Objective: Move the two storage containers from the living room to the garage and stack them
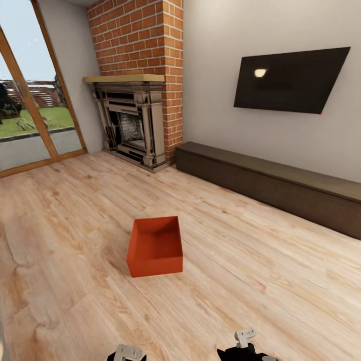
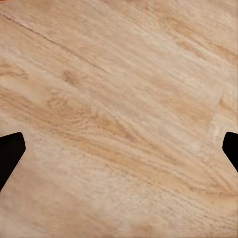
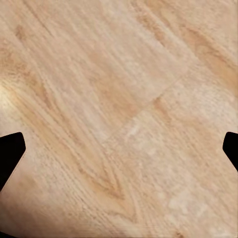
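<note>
— Where's the tub?
— One orange-red storage container [image 1: 155, 246] sits upright on the wood-plank floor [image 1: 260, 281], mid-room, nearer than the fireplace [image 1: 131, 125].
— The claws?
— Left gripper [image 2: 119, 148] spread wide over bare planks; right gripper [image 3: 119, 148] likewise, holding nothing.

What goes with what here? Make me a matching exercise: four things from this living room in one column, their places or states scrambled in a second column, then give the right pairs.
Things:
1. storage container
2. TV
3. cabinet
4. fireplace

Places or states:
A. set at the foot of the brick chimney
B. long and low along the wall, under the TV
C. open-topped, alone on the wood-plank floor
D. black, mounted on the pale wall

Pairs: 1-C, 2-D, 3-B, 4-A
</note>
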Available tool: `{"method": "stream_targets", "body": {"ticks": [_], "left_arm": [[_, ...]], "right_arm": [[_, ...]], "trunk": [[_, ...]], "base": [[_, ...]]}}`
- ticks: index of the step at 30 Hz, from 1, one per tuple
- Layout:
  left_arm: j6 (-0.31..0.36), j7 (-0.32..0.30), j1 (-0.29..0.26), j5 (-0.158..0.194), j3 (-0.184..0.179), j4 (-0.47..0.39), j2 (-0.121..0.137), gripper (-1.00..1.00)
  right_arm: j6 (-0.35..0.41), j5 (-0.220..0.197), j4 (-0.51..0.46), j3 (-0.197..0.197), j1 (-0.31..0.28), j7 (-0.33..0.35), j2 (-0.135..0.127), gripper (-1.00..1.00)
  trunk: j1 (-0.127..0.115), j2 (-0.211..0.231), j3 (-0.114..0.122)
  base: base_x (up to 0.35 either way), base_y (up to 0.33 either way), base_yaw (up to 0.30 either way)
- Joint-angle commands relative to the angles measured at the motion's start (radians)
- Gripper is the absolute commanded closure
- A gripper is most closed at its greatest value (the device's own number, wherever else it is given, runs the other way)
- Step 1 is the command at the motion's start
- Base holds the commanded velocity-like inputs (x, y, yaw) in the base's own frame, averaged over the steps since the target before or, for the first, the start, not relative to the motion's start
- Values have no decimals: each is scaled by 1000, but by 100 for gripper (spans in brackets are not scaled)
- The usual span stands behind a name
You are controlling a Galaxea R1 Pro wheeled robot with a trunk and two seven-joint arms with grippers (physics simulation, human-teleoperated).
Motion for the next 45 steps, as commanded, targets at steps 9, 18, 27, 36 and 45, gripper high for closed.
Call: {"method": "stream_targets", "body": {"ticks": [9,18,27,36,45], "left_arm": [[-4,2,-1,-5,-2,1,0,-100],[-4,2,-1,-5,-2,1,1,-100],[-4,2,-1,-5,-2,1,0,-100],[-4,2,-1,-5,-2,1,0,-100],[-4,2,-1,-5,-2,1,0,-100]], "right_arm": [[-4,1,1,7,-1,0,-1,-100],[-4,1,1,7,-1,1,-1,-100],[-4,1,1,7,-1,1,-1,-100],[-4,1,1,7,-1,1,-1,-100],[-4,1,1,8,-1,1,-1,-100]], "trunk": [[0,0,-1],[0,0,-1],[0,0,-1],[0,0,-1],[0,0,-1]], "base": [[133,16,0],[240,1,0],[37,0,0],[189,0,0],[36,0,0]]}}
